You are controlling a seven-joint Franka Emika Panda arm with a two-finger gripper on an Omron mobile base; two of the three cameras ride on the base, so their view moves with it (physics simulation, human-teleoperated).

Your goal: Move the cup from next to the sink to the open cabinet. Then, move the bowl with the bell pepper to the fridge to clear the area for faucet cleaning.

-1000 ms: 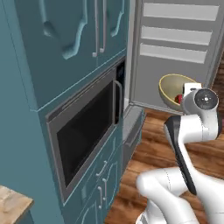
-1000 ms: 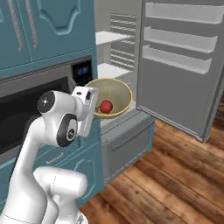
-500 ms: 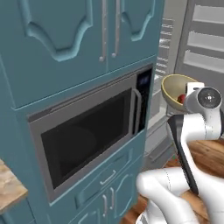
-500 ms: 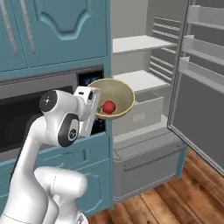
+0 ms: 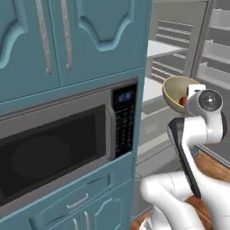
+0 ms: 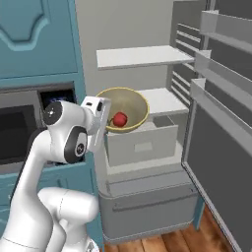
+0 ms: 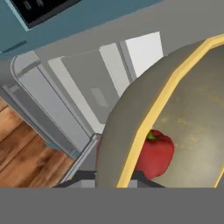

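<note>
- Teal-blue cabinet doors with silver bar handles occupy the 10 to 12 o'clock area of the left base view.
- The dark built-in microwave oven, with its black keypad panel, sits directly beneath those doors, at 8 o'clock.
- The white robot arm rises at 7 o'clock in the right base view, its wrist level with the oven panel.
- The two-finger gripper is nearly closed and pinches the near rim of the round olive-tan bowl with a paler yellow rim; in the hand view the rim runs between the finger tips at 6 o'clock.
- The bowl is held tilted, mouth facing up and toward the arm's base, clear of every surface, in front of the open pale grey fridge.
- The small red bell pepper rests inside the bowl against its lower wall.
- White fridge shelves lie at 12 o'clock; a pale drawer sits just below the bowl.
- The open fridge door, with door racks, stands at 3 o'clock.
- Wood floor shows at 5 o'clock.
</note>
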